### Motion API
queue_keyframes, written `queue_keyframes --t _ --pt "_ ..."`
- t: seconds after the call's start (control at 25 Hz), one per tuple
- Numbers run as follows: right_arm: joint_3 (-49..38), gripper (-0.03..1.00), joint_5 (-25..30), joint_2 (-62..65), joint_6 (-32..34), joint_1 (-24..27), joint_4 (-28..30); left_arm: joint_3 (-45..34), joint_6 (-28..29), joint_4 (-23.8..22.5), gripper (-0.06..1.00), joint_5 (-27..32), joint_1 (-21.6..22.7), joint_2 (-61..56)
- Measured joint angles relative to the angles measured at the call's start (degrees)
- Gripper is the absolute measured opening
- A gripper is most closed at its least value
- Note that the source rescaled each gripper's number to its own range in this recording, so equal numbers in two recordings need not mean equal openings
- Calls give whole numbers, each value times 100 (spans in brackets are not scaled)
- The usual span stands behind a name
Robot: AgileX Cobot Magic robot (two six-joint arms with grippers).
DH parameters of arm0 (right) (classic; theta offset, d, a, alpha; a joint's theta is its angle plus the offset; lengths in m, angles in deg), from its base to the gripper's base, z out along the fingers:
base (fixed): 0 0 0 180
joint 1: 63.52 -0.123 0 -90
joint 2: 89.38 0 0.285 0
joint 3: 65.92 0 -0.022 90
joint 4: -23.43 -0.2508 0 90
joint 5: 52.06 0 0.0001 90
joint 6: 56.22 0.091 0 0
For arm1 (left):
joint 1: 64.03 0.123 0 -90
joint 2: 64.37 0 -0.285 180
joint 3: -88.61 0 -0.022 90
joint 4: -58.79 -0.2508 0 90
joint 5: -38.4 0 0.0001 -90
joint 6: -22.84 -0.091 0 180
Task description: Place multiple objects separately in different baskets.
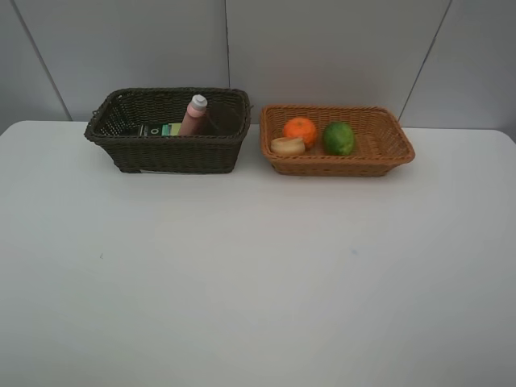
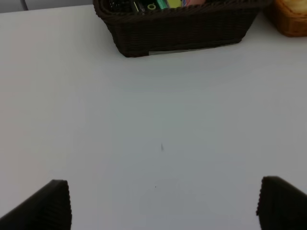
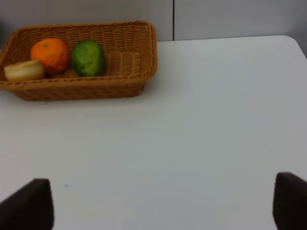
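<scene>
Your left claw (image 2: 163,203) spread wide over bare table (image 1: 242,274), holding nothing, your right claw (image 3: 163,203) likewise agape and empty, pink bottle (image 1: 194,115) upright in the dark basket (image 1: 169,153), orange (image 1: 301,130) and green fruit (image 1: 339,138) in the tan basket (image 1: 339,165).

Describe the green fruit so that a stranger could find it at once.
Look at the light tan basket, which stands to the right of the dark basket. Three items lie in its left half. The green fruit is the rightmost, beside the orange, and the only green one.
</scene>
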Motion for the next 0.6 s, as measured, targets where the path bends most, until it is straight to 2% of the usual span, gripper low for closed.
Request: queue_keyframes --t 0.6 --pt "0 100 0 0 0 0 0 0 -34 0 100 -5 0 0"
